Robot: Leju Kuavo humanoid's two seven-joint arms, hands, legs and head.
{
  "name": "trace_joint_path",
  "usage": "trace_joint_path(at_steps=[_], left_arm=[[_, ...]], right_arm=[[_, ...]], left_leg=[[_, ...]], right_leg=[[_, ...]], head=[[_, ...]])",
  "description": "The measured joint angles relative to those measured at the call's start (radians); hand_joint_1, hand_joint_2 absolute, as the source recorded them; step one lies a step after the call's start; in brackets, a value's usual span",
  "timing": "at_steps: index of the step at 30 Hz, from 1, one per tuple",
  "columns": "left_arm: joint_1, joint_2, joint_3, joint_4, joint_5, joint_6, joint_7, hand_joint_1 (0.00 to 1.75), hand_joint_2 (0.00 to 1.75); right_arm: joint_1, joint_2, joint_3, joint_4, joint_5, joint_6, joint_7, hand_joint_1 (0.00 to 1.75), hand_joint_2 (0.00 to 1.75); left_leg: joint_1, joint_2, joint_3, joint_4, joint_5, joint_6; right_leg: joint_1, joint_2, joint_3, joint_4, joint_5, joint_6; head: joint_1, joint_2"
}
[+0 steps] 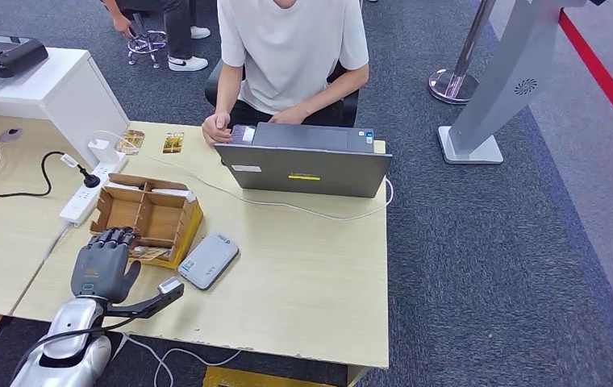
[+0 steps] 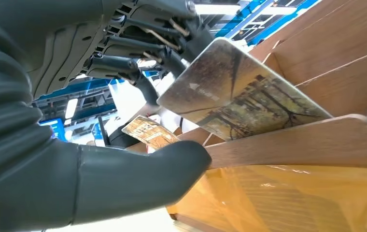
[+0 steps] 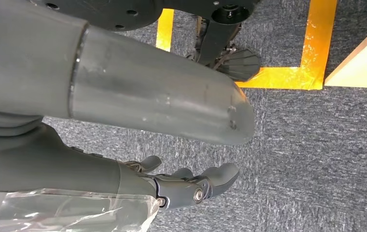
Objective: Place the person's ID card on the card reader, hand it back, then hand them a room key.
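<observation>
My left hand (image 1: 103, 262) reaches into the near compartment of a cardboard box (image 1: 152, 211) at the table's left front. In the left wrist view its fingers (image 2: 123, 63) touch the top edge of a picture-printed room key card (image 2: 239, 96) leaning inside the box (image 2: 317, 140); the thumb (image 2: 162, 169) lies outside the box wall, apart from the card. A second card (image 2: 148, 131) lies beyond. The grey card reader (image 1: 209, 260) sits right of the box, with nothing on it. My right hand (image 3: 75, 159) hangs over the carpet, fingers (image 3: 196, 186) loosely apart, holding nothing.
A person sits behind an open laptop (image 1: 303, 168) at the table's far side, hands by its keyboard. Two picture cards (image 1: 131, 141) (image 1: 173, 143) lie at the far left edge. A power strip (image 1: 85, 197) and cables lie left of the box.
</observation>
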Motion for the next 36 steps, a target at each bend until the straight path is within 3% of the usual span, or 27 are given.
trace_joint_path(at_steps=[22, 29, 36], left_arm=[[0.022, -0.001, 0.0, -0.039, -0.003, 0.075, -0.008, 1.75, 1.75], [0.045, -0.018, -0.014, -0.158, 0.008, 0.076, -0.027, 1.75, 1.75], [0.052, -0.027, -0.112, -0.434, 0.0, 0.073, -0.042, 1.75, 1.75]], right_arm=[[0.0, 0.0, 0.0, 0.0, -0.007, 0.003, -0.014, 0.0, 0.0], [0.002, 0.0, -0.002, 0.0, -0.018, 0.001, -0.017, 0.0, 0.0], [0.012, 0.0, -0.014, 0.0, -0.026, -0.011, -0.032, 0.0, 0.0]], left_leg=[[0.0, 0.0, 0.0, 0.0, 0.0, 0.0], [0.0, 0.0, 0.0, 0.0, 0.0, 0.0], [0.0, 0.0, 0.0, 0.0, 0.0, 0.0]], right_leg=[[0.0, 0.0, 0.0, 0.0, 0.0, 0.0], [0.0, 0.0, 0.0, 0.0, 0.0, 0.0], [0.0, 0.0, 0.0, 0.0, 0.0, 0.0]], head=[[0.0, 0.0], [0.0, 0.0], [0.0, 0.0]])
